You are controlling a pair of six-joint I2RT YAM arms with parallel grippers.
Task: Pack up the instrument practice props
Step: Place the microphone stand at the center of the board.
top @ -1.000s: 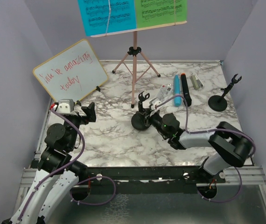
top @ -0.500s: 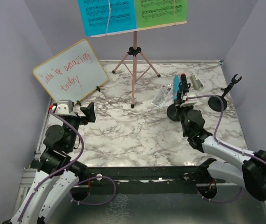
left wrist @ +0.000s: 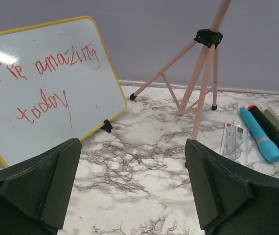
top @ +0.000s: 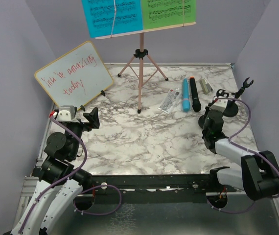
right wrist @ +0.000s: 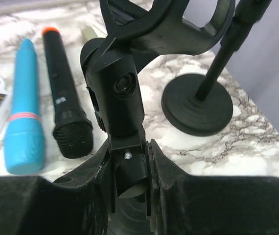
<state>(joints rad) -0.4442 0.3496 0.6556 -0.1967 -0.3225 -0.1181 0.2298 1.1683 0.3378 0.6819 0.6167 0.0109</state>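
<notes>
Lilac walls (top: 12,49) are enclosing the marbled table (top: 129,142). The right gripper (right wrist: 128,166) is clamping 1 black clip-topped mic holder (right wrist: 122,93); the left gripper (left wrist: 133,164) is gaping.

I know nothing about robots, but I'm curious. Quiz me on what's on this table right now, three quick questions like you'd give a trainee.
1. True or false: the left gripper is open and holds nothing.
2. What is the right gripper shut on? A) blue microphone B) mic holder C) music sheet
3. What colour is the writing on the whiteboard?

Key: 1 true; 2 B; 3 red.
</notes>
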